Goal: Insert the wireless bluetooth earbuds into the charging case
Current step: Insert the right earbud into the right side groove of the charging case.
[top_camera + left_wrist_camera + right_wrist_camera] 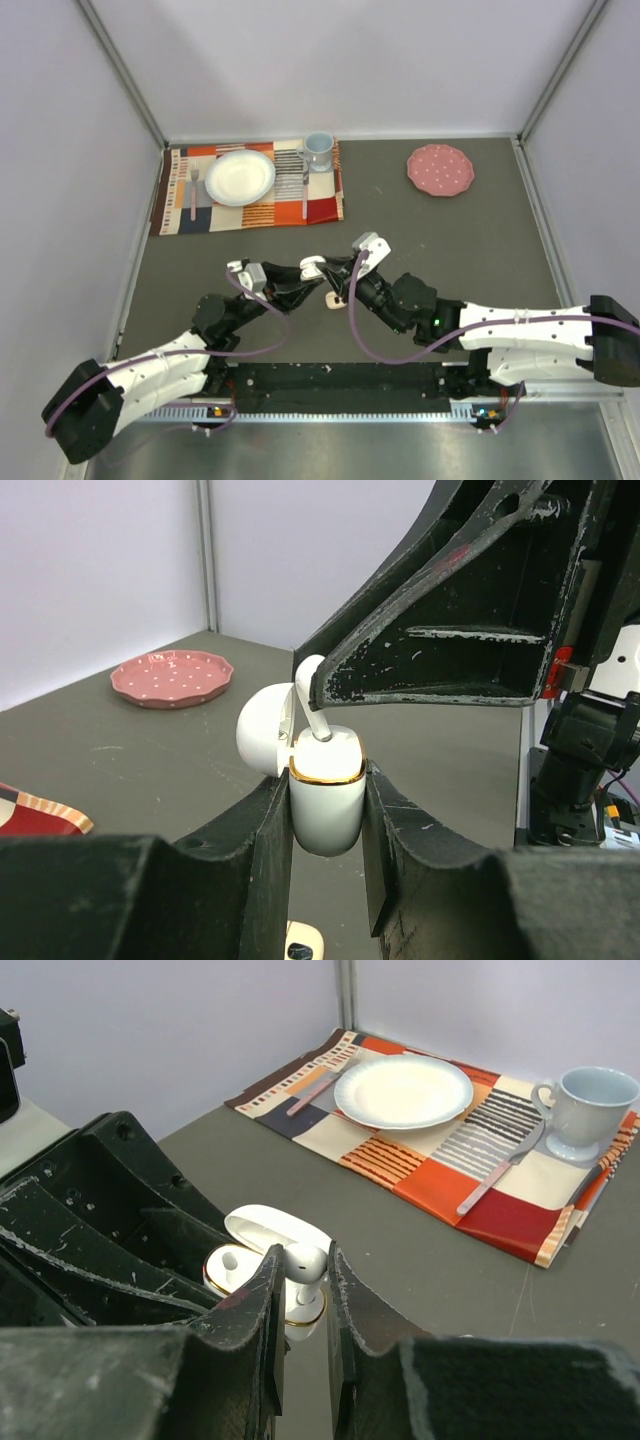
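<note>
Right now my left gripper (327, 830) pinches the charging case (327, 810) by its lower body, with the lid (262, 730) swung open. The case is held well above the table (150, 760), between the two arms. My right gripper (303, 1288) is nipped on one earbud (304, 1257) by its head, stem pointing down into the case mouth.

Risks, as I judge them:
- The earbud leans, so its stem could catch the gold rim (325, 778) or jam crooked in its socket.
- Pressing harder could twist the smooth case in the left pinch or squeeze it out.
- The right finger sits close to the lid and could knock it shut.
- Letting go early would drop the bud.

Whether the stem is seated I cannot tell, as the finger hides it. No brand, label or readable writing shows anywhere, only a red smear on one finger
</note>
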Robot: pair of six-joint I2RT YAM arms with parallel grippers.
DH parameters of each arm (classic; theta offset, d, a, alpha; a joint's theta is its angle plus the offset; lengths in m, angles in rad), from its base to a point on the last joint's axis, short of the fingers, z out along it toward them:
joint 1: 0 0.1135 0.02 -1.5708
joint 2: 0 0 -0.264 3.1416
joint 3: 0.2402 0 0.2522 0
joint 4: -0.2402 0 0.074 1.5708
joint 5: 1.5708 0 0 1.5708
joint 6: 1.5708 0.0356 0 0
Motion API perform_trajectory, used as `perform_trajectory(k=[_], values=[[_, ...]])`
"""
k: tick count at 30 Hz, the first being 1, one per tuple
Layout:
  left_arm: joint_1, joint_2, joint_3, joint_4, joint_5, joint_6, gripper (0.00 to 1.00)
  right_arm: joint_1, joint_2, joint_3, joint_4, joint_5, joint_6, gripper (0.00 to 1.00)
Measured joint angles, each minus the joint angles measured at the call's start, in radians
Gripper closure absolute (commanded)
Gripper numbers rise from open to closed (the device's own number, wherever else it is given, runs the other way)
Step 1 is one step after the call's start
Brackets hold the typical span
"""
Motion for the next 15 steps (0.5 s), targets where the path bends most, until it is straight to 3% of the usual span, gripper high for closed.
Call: perform_trajectory(k=[15], values=[[-0.003,0.001,0.0,-0.011,-0.031,-0.016,1.0,0.011,0.011,-0.005,0.015,0.006,-0.08,0.99]])
